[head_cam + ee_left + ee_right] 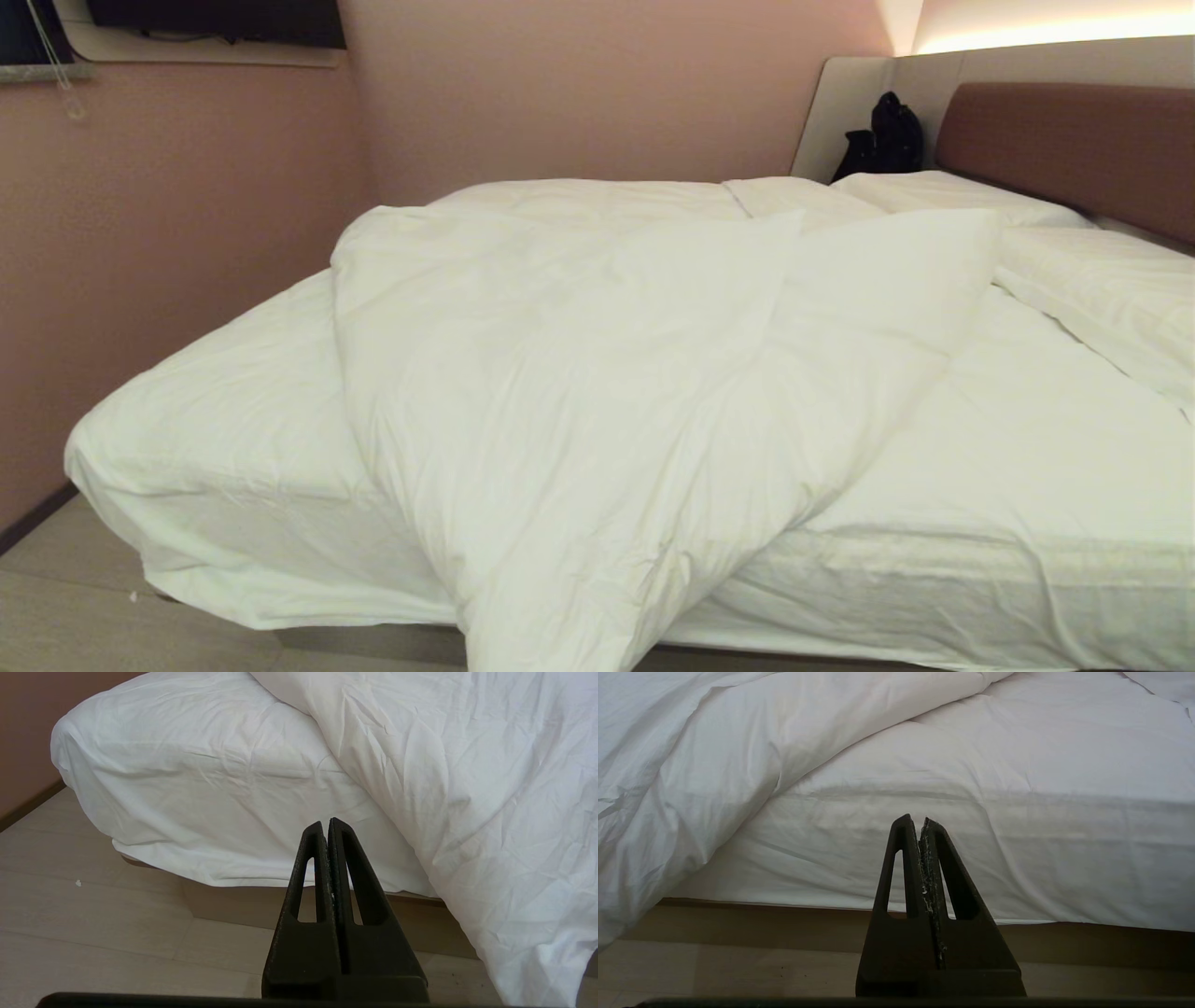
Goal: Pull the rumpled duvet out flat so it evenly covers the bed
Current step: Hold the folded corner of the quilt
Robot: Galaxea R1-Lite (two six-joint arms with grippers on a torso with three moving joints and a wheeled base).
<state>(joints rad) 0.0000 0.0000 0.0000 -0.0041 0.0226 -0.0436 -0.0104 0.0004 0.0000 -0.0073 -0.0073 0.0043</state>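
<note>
We see the puffy, wrinkled white duvet [597, 373] bunched across the bed [1027, 523], one corner hanging toward 6 o'clock. Our left gripper [325, 826] and right gripper [915, 822] are pressed together, empty.

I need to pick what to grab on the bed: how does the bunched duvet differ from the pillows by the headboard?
The duvet is far larger, heaped diagonally across the bed with one end spilling over the near edge; the pillows are smaller and lie flat by the headboard. The duvet is deeply folded and creased; the pillows look smoother. Both are white and puffy.
</note>
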